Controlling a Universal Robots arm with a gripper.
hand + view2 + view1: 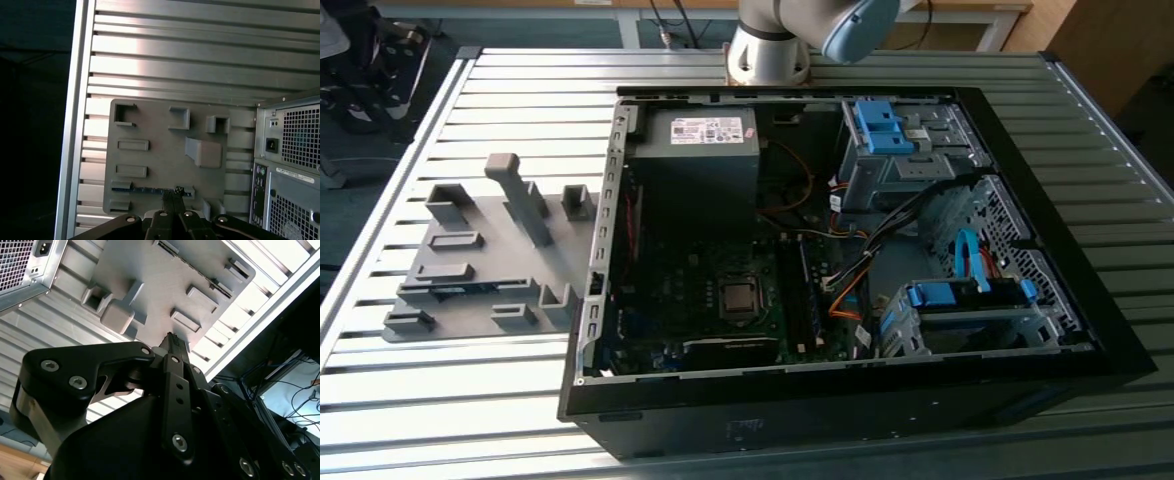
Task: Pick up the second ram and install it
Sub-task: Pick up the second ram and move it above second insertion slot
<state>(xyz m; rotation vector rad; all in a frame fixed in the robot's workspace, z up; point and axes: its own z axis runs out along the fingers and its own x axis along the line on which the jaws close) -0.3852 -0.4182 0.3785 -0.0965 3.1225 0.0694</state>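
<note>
Tray (pixel 160 165) of grey plastic is cradling one stick, the second ram (pixel 145 189), lying in its long slot. I am holding my claw (pixel 173 193) pressed together over that ram. One open computer case (pixel 854 415) is sitting just beside the tray.

second ram (pixel 150 190) | thin blue-green stick | seated edgewise in grey tray (pixel 165 160)

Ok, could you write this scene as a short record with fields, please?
gripper: shut, holding nothing, above the tray, near one end of the memory stick
memory stick: lying in the grey tray, not yet picked up
computer case: open, on the table, to the exterior view's right of the tray
</note>
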